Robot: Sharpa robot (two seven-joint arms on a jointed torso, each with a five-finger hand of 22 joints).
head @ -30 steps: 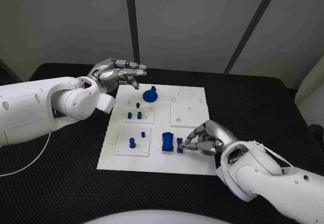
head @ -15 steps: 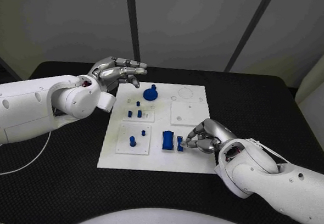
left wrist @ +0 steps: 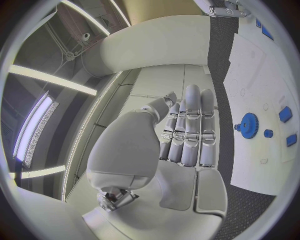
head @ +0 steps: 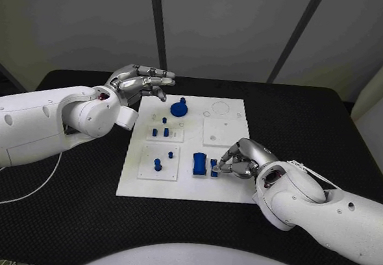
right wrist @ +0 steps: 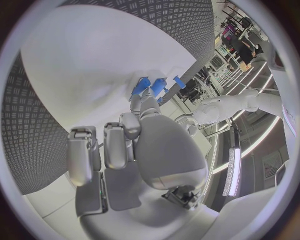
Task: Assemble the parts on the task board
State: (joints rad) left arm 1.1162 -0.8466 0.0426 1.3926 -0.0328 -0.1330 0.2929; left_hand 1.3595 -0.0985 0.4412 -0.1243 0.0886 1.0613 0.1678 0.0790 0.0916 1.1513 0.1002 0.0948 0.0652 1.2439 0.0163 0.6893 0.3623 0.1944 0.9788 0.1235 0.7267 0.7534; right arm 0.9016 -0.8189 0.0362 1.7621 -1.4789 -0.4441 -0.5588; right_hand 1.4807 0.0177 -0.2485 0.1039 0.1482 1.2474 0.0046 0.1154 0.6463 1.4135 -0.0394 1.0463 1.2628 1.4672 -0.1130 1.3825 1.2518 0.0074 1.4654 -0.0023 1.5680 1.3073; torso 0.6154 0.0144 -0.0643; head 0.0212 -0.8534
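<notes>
The white task board lies in the middle of the black table. On it are a blue gear, a few small blue pegs, a single peg and an upright blue block. Just right of the block stands a small blue part. My right hand is at the board's right edge and pinches that part with its fingertips; its other fingers are curled back. My left hand hovers off the board's far left corner with loosely bent fingers and holds nothing. The gear lies beyond its fingers.
The board has raised square plates, one at the left with the pegs and a bare one at the right. Black table surrounds the board. A white cable trails at the front left.
The right hand has settled a little closer over the small blue part beside the block. The left hand has hardly moved.
</notes>
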